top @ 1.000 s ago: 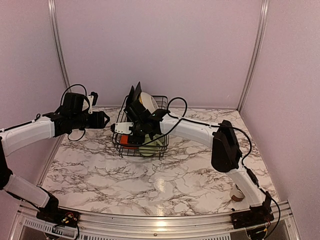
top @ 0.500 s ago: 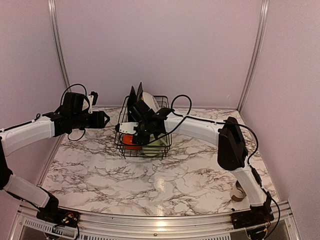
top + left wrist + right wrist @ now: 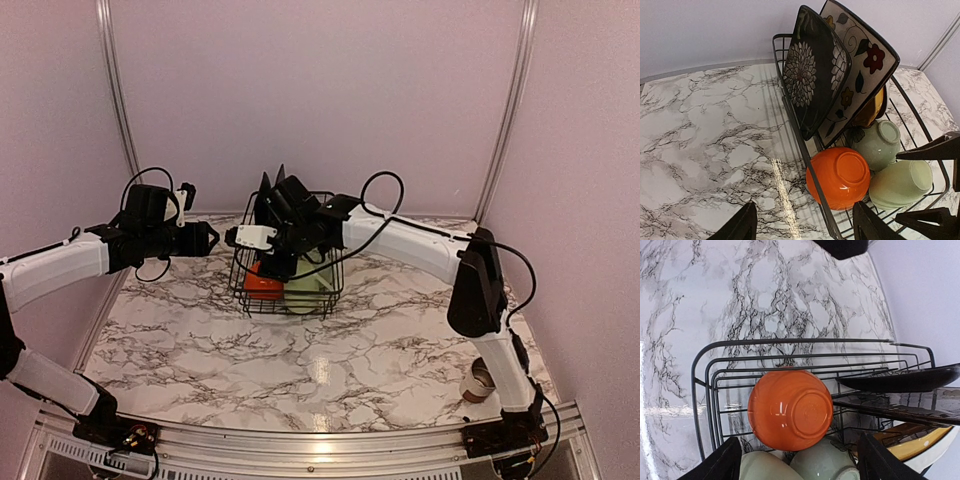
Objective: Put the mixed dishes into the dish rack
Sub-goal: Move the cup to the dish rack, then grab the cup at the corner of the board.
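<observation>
Orange bowl (image 3: 790,410) in dish rack (image 3: 262,303); left tool (image 3: 805,212), right tool (image 3: 799,450) both spread apart

The dish rack (image 3: 290,300) is black wire. The first square plate (image 3: 812,75) is black with a large white flower. The second square plate (image 3: 865,65) is cream with a dark rim, with red and yellow flowers, dark leaves and pale curling stems. The round plate (image 3: 870,107) is yellow. The bowl (image 3: 839,177) is plain glossy orange. The mug (image 3: 877,142) and the second mug (image 3: 900,182) are both pale green. The table (image 3: 705,130) is white marble veined in grey and black. The wall (image 3: 320,90) is pale lilac.
</observation>
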Tool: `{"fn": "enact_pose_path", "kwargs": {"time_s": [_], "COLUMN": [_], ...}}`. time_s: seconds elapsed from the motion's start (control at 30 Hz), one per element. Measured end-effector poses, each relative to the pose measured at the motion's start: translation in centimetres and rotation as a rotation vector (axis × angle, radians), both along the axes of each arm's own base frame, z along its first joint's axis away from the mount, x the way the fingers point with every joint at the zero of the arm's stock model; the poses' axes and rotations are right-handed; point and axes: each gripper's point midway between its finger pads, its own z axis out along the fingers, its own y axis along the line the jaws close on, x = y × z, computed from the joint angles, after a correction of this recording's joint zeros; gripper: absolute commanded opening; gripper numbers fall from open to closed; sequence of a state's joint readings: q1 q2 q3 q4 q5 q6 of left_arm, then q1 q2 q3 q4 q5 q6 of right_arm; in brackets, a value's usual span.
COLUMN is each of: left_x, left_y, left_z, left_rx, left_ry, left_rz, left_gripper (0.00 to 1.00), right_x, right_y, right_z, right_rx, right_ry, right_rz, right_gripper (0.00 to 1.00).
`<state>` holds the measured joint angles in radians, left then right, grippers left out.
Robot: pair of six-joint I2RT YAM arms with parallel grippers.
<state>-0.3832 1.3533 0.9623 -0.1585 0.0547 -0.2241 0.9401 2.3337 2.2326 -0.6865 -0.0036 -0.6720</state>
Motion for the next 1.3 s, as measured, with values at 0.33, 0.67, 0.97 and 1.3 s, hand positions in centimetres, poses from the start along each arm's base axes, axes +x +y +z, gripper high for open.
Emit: {"fn": "enact_pose_path", "kwargs": {"time_s": [0.33, 0.67, 0.97, 1.3], "left_x": [-0.1, -0.6, -0.1, -2.0], "left_y": [-0.4, -2.0, -6.9, -12.6], "left_z": [0.7, 0.9, 0.7, 1.9], "left_rx": [-0.013, -0.045, 0.021, 0.080], "left_ry": [-0.019, -0.020, 0.022, 0.008], "left_rz": [-0.025, -0.120, -0.229, -0.341], "left_gripper": [0.65, 0.59, 0.59, 0.60], "right_x": [-1.6, 0.0, -0.7, -7.7], "right_y": [-4.1, -17.5, -28.0, -37.7], "right_z": [6.5, 9.4, 4.4, 1.6], "right_rx": [0.124, 0.141, 0.047, -0.005], "right_ry": [0.078, 0.081, 0.190, 0.222], "right_rz": [0.008, -0.180, -0.371, -0.457], "right_gripper": [0.76, 0.70, 0.69, 0.65]}}
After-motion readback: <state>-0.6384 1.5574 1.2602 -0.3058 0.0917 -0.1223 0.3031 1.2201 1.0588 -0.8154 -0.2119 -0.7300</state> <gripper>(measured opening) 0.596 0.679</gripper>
